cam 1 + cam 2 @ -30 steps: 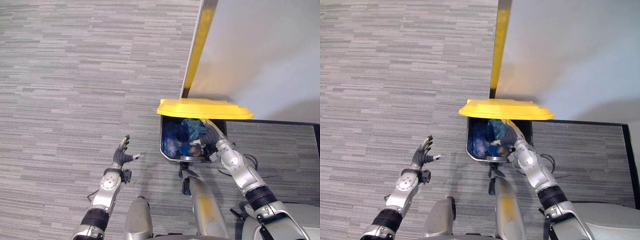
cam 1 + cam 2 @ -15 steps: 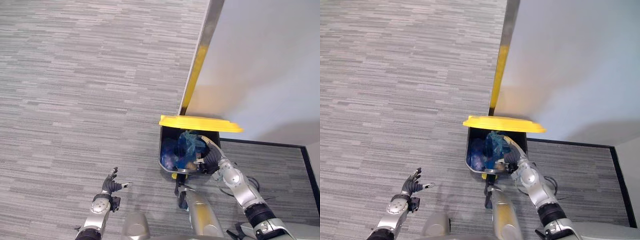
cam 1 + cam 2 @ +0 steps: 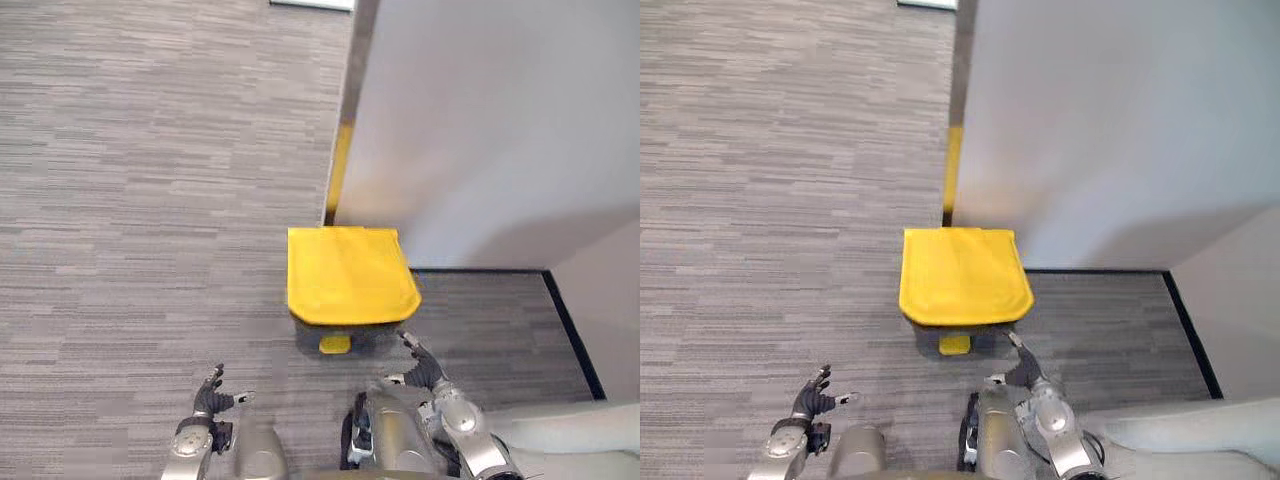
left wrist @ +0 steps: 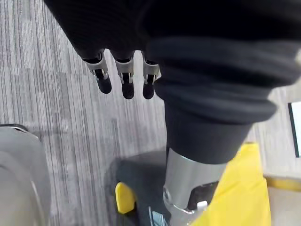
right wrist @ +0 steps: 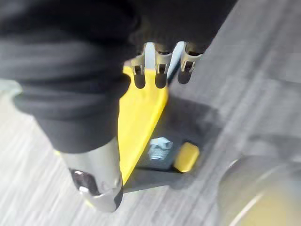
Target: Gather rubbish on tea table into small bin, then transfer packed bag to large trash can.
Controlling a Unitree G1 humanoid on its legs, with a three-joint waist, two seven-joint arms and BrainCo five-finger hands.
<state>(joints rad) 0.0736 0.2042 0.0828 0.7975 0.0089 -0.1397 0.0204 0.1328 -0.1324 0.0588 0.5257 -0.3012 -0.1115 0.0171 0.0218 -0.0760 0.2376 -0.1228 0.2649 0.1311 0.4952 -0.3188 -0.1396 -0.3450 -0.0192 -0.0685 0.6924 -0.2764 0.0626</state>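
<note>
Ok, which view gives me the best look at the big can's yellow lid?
The left eye view: the whole yellow lid shows from above, lying flat and shut. The right eye view shows the same. The left wrist view catches one corner; the right wrist view sees it edge-on.

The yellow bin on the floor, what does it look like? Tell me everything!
The trash can has a flat, bright yellow lid, plastic-looking with rounded front corners, lying shut over a dark body that barely peeks out. A small yellow foot pedal sticks out low in front. It stands upright on grey carpet beside the corner of the white wall. The right hand hovers near its front, apparently not touching.
</note>
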